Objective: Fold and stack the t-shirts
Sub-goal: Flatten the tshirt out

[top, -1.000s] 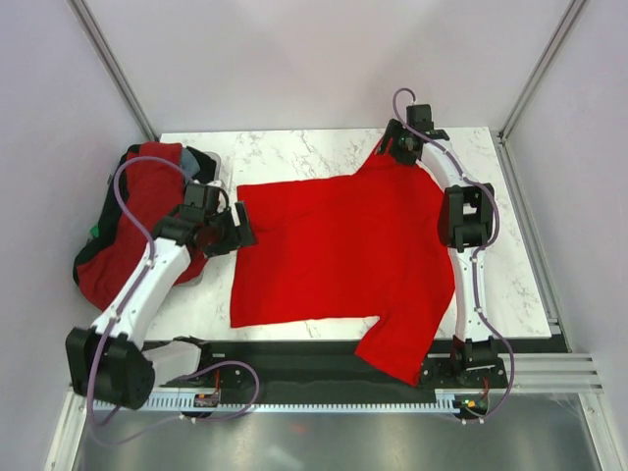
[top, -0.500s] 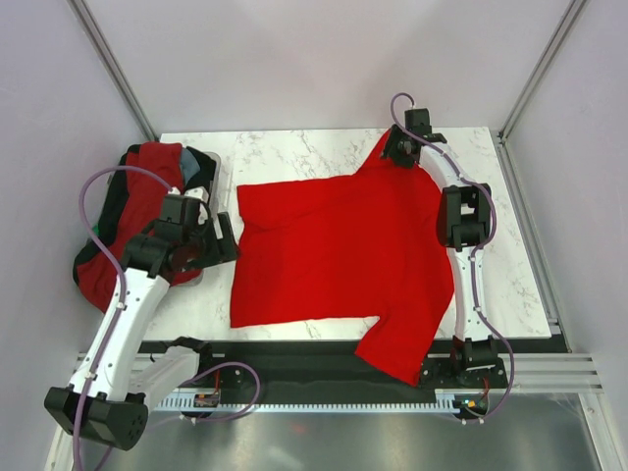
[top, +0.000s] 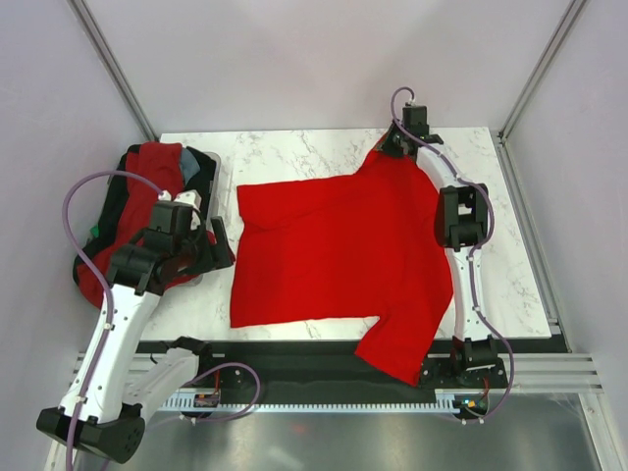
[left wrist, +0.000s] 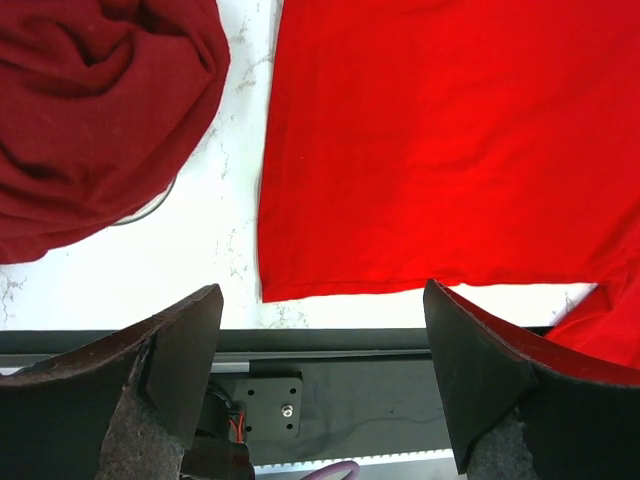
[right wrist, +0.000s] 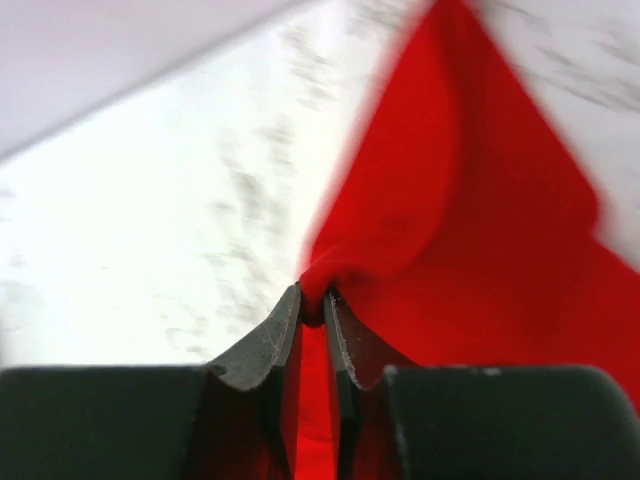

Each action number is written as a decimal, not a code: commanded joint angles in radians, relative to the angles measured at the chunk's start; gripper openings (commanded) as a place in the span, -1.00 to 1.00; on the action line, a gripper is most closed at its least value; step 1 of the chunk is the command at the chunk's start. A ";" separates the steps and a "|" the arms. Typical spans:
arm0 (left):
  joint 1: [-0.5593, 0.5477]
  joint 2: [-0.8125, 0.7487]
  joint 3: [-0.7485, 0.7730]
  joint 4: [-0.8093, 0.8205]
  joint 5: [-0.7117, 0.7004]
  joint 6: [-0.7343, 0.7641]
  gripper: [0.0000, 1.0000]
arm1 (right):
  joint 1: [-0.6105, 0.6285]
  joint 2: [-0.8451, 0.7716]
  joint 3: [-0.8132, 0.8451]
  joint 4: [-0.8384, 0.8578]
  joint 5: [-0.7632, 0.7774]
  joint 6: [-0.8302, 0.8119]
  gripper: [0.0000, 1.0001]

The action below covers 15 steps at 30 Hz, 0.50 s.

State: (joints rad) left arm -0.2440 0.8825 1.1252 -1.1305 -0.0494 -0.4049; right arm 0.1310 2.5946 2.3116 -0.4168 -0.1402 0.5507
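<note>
Judged to be the spreading step, ahead of the first fold. At far left, heaped in the clear bin [top: 205,161], the waiting t-shirts [top: 137,196], dark red with a scrap of grey-blue on top. Just right of that heap, hovering over the marble table [top: 294,147], the left gripper [left wrist: 320,320]: spread wide, holding nothing, touching nothing, looking down on the near left corner of the bright red t-shirt [top: 339,245]. Laid flat across the table's middle, that shirt, its near sleeve hanging over the front edge onto the black rail [top: 294,358]. At far right, the right gripper [right wrist: 312,305]: pinched tight on a small bunch of cloth at the tip of the far sleeve, drawn into a peak near the table's back edge. Next, probably: open the right gripper and lift it off the cloth, keeping the left one open where it is. Folding calls for matched timing, else wrinkles or a skewed crease. Worth drawing the overhanging sleeve back onto the table first.
</note>
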 commanded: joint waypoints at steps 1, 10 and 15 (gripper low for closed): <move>-0.003 -0.008 -0.014 0.014 -0.012 0.034 0.77 | 0.048 0.024 0.042 0.331 -0.201 0.174 -0.59; -0.001 0.047 -0.093 0.101 0.045 -0.041 0.75 | 0.082 -0.012 -0.034 0.584 -0.297 0.298 0.96; -0.003 0.136 -0.136 0.231 0.111 -0.106 0.74 | 0.024 -0.402 -0.540 0.497 -0.146 0.177 0.96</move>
State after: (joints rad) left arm -0.2440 0.9714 0.9966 -1.0229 0.0071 -0.4465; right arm 0.2329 2.4371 1.9606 0.0834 -0.3824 0.7982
